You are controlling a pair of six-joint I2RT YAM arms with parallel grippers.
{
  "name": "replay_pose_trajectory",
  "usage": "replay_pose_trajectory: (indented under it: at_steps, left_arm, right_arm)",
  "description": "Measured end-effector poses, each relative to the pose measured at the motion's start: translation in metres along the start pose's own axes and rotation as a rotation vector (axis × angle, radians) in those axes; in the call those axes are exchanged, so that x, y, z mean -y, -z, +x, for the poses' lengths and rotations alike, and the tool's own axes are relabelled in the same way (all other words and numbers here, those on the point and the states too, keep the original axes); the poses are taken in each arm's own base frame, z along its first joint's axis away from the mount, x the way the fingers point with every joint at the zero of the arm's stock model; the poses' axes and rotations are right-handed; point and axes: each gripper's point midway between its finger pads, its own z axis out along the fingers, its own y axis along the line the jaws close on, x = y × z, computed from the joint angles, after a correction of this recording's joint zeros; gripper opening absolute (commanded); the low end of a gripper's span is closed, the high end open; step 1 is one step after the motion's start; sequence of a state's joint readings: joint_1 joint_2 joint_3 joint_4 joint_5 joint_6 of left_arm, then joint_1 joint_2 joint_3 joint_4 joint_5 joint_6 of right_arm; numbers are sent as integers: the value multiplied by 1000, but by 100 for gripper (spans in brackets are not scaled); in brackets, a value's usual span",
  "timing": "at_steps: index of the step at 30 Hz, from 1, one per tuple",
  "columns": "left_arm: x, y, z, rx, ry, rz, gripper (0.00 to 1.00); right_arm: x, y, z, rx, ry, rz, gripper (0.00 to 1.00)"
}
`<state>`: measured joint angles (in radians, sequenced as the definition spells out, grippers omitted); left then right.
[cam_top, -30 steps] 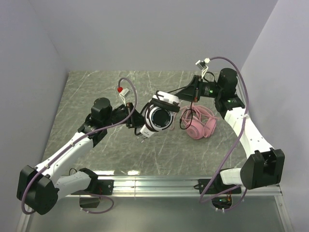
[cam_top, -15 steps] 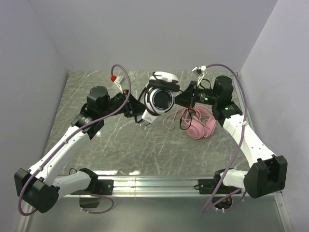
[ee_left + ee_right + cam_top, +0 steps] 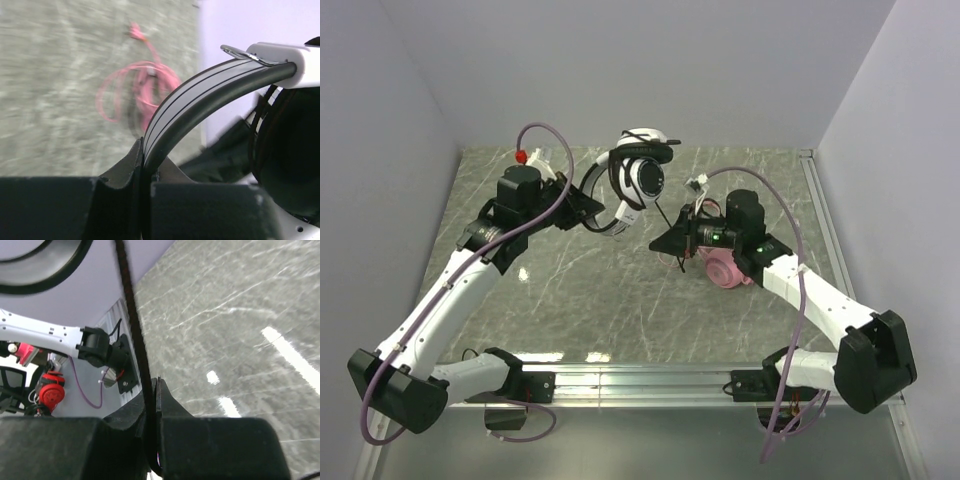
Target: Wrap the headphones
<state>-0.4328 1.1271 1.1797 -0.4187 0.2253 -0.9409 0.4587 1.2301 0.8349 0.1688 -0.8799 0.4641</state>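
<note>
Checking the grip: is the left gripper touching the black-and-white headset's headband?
Touching. The left wrist view shows the left gripper with its jaws closed on the headband.

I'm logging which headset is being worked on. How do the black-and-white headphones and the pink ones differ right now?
Colour: the black-and-white headphones have a black cable; the pink headphones have a pink cable.
Pose: the black-and-white pair hangs above the table, its headband clamped in the left gripper; the pink pair lies on the table.
Cable: the right gripper pinches the black cable; the pink one lies loose.
Both are corded over-ear headsets.
</note>
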Motion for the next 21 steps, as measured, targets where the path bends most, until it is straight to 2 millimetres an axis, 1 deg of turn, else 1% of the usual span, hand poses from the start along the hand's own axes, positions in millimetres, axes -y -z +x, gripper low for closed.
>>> replay_pose_trajectory:
  at_steps: [4, 9, 12, 17, 21]
  left_arm:
    - [-21, 2, -12, 65, -39, -125, 0]
    - [-37, 8, -31, 145, -86, -252, 0]
    - [-48, 11, -37, 183, -94, -320, 0]
    - [-68, 12, -47, 237, -95, -425, 0]
    - [-76, 11, -51, 245, -89, -478, 0]
  right_arm:
    - [-12, -4, 12, -4, 13, -10, 7]
    - [-30, -7, 23, 1, 44, -19, 7]
    - [-37, -9, 31, -4, 51, -19, 8]
    - [-43, -15, 51, -35, 42, -14, 8]
    - [-48, -22, 67, -64, 30, -13, 7]
